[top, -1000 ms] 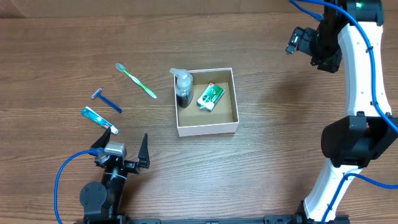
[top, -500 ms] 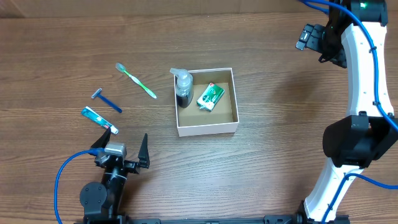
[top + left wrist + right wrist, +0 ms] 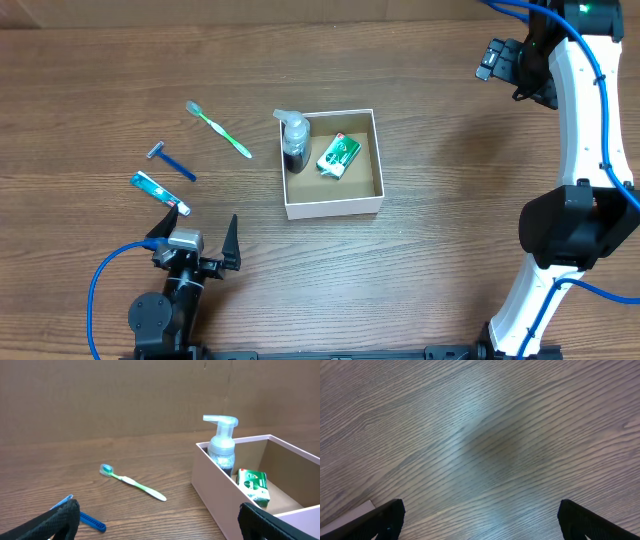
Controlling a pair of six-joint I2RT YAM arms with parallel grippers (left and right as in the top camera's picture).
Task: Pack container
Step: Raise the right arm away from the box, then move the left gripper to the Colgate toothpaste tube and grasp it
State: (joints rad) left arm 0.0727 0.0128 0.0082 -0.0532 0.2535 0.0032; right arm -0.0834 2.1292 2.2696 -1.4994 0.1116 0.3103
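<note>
The container [image 3: 335, 207], a square shallow cardboard box with white walls and a brown inside, sits mid-table. It holds an upright pump bottle [image 3: 294, 140] and a green packet [image 3: 338, 156]. In the left wrist view the container [image 3: 225, 505] is at the right, with the bottle [image 3: 221, 447] and packet [image 3: 253, 485] inside. My left gripper [image 3: 195, 240] [image 3: 160, 530] is open and empty at the near left. My right gripper [image 3: 490, 60] [image 3: 480, 525] is open and empty, high over bare table at the far right.
A green toothbrush [image 3: 220, 130] [image 3: 132, 481], a blue razor [image 3: 172, 163] [image 3: 90, 520] and a small toothpaste tube [image 3: 160, 193] lie on the wooden table left of the container. A brown wall stands behind the table.
My right gripper has moved to the right, farther from the container, then held still. The left arm and the objects have not moved.
</note>
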